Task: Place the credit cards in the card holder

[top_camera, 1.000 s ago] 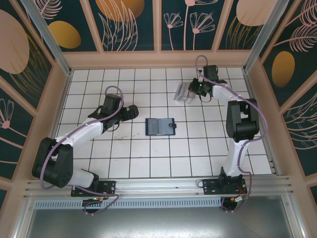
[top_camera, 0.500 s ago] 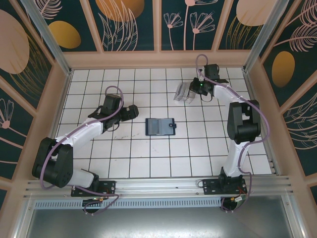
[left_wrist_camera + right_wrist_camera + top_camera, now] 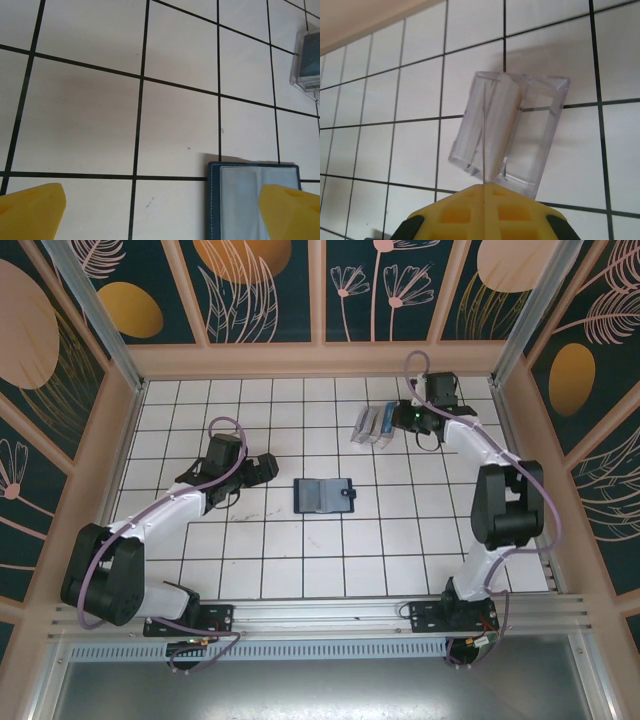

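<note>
- I am seeing the right gripper with its yellow fingers pressed fully together at the near edge of the clear plastic tray; a hair-thin line is rising from between them, possibly a card seen edge-on, but I cannot tell
- The thin plastic credit cards are showing from above as grey-blue slabs standing in that tray
- The small dark navy folding wallet is lying open and flat, its long axis running left-right, well apart from the tray and off to the near left of the right gripper
- The left gripper is sitting nearer the wallet, jaws spread wide and holding nothing
- The left wrist view is adding the wallet's lighter blue-grey lining, just ahead of one yellow fingertip
</note>
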